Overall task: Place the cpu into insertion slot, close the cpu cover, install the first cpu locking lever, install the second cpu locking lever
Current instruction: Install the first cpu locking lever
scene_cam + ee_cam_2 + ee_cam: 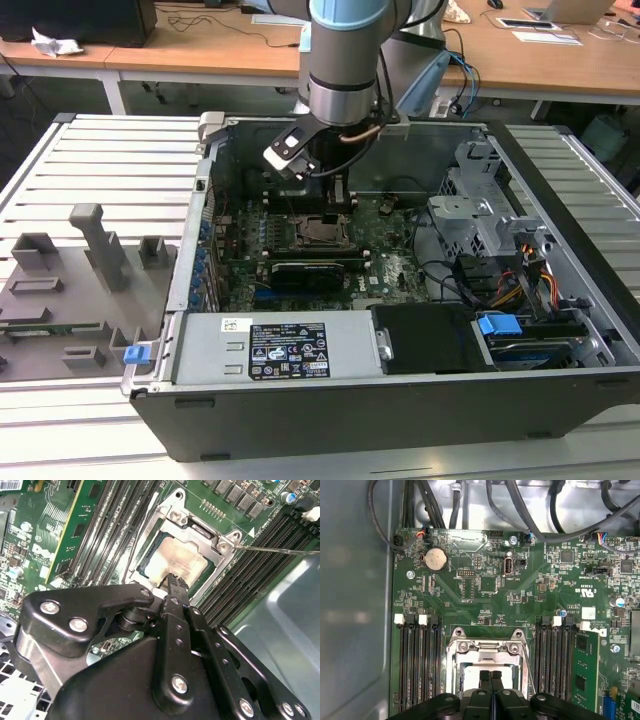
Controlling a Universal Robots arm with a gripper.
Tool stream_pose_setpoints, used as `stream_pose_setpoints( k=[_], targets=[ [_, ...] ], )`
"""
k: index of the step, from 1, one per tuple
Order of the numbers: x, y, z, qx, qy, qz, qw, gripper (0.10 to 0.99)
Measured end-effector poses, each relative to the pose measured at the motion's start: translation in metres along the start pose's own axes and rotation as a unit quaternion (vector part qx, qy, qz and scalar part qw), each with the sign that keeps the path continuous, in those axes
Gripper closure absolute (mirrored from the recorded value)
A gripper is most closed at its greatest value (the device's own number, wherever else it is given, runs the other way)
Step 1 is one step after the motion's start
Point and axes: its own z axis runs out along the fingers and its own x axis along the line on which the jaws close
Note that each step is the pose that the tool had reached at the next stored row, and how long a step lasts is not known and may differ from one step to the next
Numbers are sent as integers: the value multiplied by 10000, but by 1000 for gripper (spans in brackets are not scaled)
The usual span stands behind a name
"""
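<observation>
Exterior view: you have even overhead light, with the computer case [420,170] interior shaded under the arm [345,60]. Second wrist view: glare washes out the cpu [182,562] face and streaks the memory slots [115,525], and soft highlights sit on the black gripper [175,581]. First wrist view: hazy reflections on the chassis wall [355,605], and the board [485,585] is evenly bright.

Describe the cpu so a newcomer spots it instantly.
Inside the open computer case, on the green circuit board, look between the two banks of long black slots. The cpu is the pale beige-silver square in the metal-framed insertion slot, right by the gripper; its neighbours are dark and narrow.
</observation>
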Motion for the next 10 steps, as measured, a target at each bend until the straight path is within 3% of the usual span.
stream_pose_setpoints(
  k=[10],
  targets=[
    [-2,2,-98,0,0,0,10000,980]
  ],
)
